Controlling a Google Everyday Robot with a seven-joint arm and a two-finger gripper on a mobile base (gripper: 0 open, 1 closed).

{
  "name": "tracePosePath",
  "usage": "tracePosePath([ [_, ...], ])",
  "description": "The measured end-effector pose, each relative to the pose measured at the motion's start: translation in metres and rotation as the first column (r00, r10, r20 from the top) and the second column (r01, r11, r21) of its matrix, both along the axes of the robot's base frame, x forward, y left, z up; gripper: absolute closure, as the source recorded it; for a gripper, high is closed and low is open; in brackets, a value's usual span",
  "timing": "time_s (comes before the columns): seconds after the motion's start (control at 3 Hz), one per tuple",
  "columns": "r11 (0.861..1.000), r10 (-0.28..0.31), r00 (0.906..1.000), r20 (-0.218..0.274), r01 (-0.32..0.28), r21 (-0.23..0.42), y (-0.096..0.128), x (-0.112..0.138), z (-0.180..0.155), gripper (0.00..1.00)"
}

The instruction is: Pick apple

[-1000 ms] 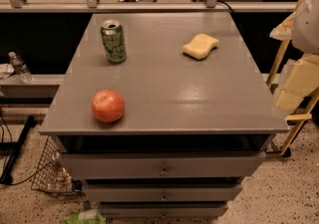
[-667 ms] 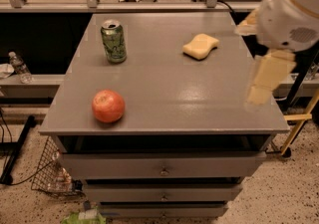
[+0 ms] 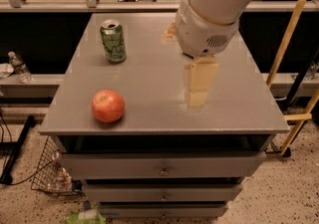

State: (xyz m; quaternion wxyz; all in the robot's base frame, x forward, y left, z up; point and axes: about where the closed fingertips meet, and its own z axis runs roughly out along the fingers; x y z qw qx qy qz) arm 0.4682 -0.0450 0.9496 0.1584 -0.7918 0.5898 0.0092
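- Closest to me, on the speckled floor: some green packaging (image 3: 83, 216) at the bottom edge and a wire basket (image 3: 48, 174) tucked by the left front corner of the bench (image 3: 149, 81).
- The front of the bench has a stack of grey drawers (image 3: 162, 166), each with a small knob in the middle. The top one looks pulled out a little.
- The apple (image 3: 107, 105) sits on the bench top, front left, close to the front edge. It's red-orange, resting on its own with nothing touching it.
- The tool (image 3: 197, 99) is right of the apple and a bit further back, over the right-middle of the bench. It hangs pointing down at a slight tilt, well apart from the apple. It reads as one pale yellow slab from here, so I honestly can't tell if it's apart or together. Its tip is well above the surface.
- The fat white arm (image 3: 214, 14) comes in from the top right and covers a chunk of the back of the bench.
- The green can (image 3: 113, 41) stands upright at the back left, well away from both the apple and the tool.
- The yellow sponge is hidden behind the arm at the back.
- Off to the left, a plastic water bottle (image 3: 20, 66) lies on a low ledge beside the bench.
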Motion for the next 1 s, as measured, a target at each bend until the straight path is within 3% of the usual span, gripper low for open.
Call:
tracePosePath([
  [0.67, 0.999, 0.006, 1.0000, 0.006, -0.006, 0.034, 0.005, 0.000, 0.000, 0.00],
  [1.0, 0.993, 0.093, 0.9944, -0.049, -0.090, 0.071, 0.042, 0.008, -0.035, 0.00],
])
